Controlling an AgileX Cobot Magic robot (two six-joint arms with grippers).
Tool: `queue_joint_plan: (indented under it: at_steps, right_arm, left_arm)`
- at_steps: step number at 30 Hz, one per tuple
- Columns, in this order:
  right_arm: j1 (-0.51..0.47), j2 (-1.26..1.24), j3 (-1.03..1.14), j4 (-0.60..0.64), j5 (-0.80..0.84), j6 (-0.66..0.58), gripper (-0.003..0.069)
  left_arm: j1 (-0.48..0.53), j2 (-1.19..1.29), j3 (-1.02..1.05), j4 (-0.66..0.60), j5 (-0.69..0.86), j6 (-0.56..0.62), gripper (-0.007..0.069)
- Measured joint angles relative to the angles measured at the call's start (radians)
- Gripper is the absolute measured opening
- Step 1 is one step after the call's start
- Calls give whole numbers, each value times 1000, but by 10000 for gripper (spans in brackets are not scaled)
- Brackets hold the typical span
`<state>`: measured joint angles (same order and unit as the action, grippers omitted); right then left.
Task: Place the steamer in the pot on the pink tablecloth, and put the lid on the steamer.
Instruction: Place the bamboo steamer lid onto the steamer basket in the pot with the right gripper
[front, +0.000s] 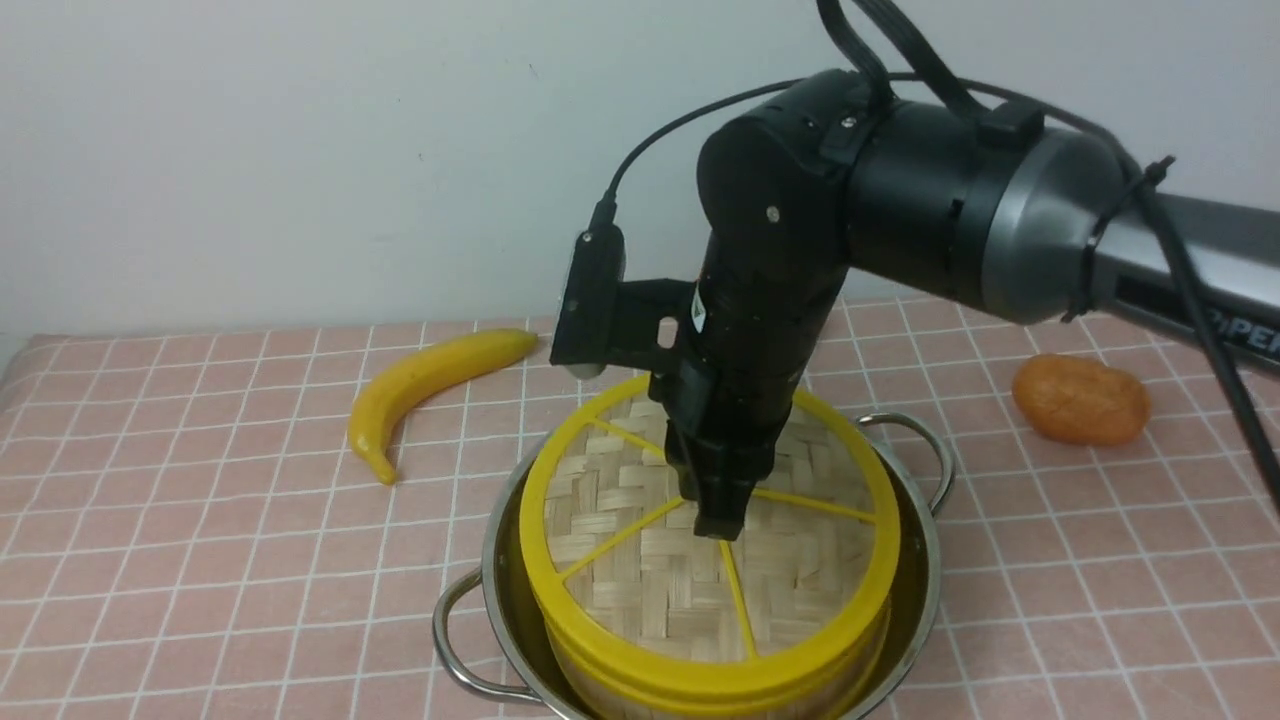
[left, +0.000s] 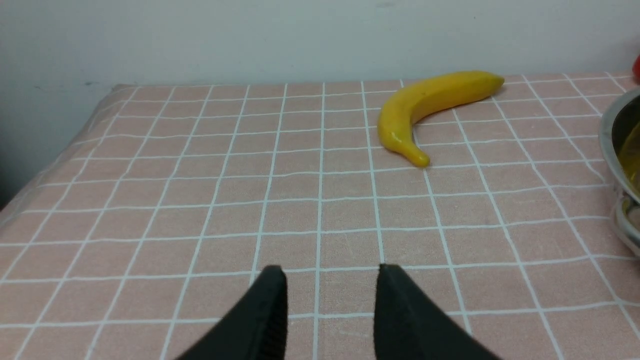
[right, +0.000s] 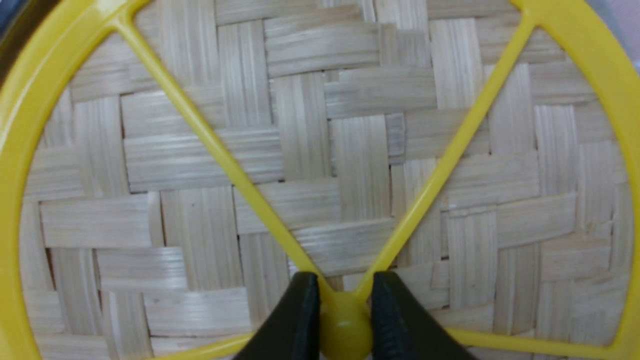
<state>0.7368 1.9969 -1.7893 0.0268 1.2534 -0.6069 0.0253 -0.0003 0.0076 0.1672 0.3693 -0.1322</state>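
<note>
- The pot (front: 928, 560) stands on the pink tablecloth (front: 200, 520) near the front edge of the front view, one looped handle toward the far right and the other toward the near left.
- The steamer (front: 572, 668) sits inside the pot. Only a strip of its pale wall shows, below the yellow rims.
- The lid (front: 640, 560) lies across the top of the steamer, woven face up, with its yellow spokes meeting at the centre. Whether it is seated all the way round I cannot tell.
- The right gripper (front: 722, 525) points straight down at the lid's centre.
- In the right wrist view the right gripper (right: 344, 276) has a black finger on each side of the centre knob (right: 345, 325), pinching it. The lid (right: 350, 150) fills the rest of that view.
- The left gripper (left: 332, 269) is spread, with bare cloth showing between its two black fingers and nothing held. It is above the pink tablecloth (left: 200, 200), well apart from the pot (left: 612, 135).
- A banana (front: 420, 390) lies on the cloth to the far left of the pot, not touching it. The left wrist view shows the banana (left: 430, 107) too.
- An orange-brown bread roll lies on the cloth to the far right of the pot, apart from it.
- The cloth covers the bench up to a pale wall behind.
</note>
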Motion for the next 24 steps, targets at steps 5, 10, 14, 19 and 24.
queue_joint_plan:
  at_steps: [5, 10, 14, 19, 24]
  right_arm:
    - [0, 1, -10, -2, -14, 0, 146]
    - [0, 18, -10, 0, -30, 1, 146]
    - [0, 19, -25, -13, -22, 17, 146]
    - [0, 11, -70, -34, -22, 69, 146]
    - [1, -27, -63, -34, -22, 165, 146]
  left_arm:
    - [0, 0, 0, 0, 0, 0, 243]
    - [0, 0, 0, 0, 0, 0, 243]
    - [0, 0, 0, 0, 0, 0, 243]
    - [0, 0, 0, 0, 0, 0, 243]
    - [0, 0, 0, 0, 0, 0, 243]
